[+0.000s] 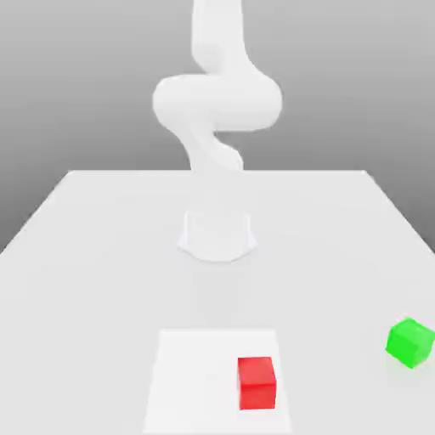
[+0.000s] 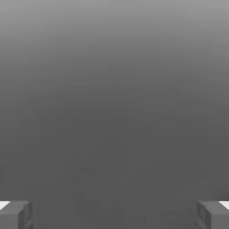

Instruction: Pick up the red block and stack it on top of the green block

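The red block (image 1: 257,382) lies near the front of the white table (image 1: 93,255), on a brighter white patch (image 1: 191,382). Toward the exterior view's right, the green block (image 1: 411,342) sits by the table's edge, apart from the red one. The white arm (image 1: 217,102) rises from its base (image 1: 217,235) at the table's middle and bends upward out of the picture. In the hand view my gripper (image 2: 114,214) is open: its two grey fingertips (image 2: 15,214) stand far apart with nothing between them, against a plain grey background.
The table's edge runs close to the green block on the exterior view's right. The arm's base stands behind both blocks.
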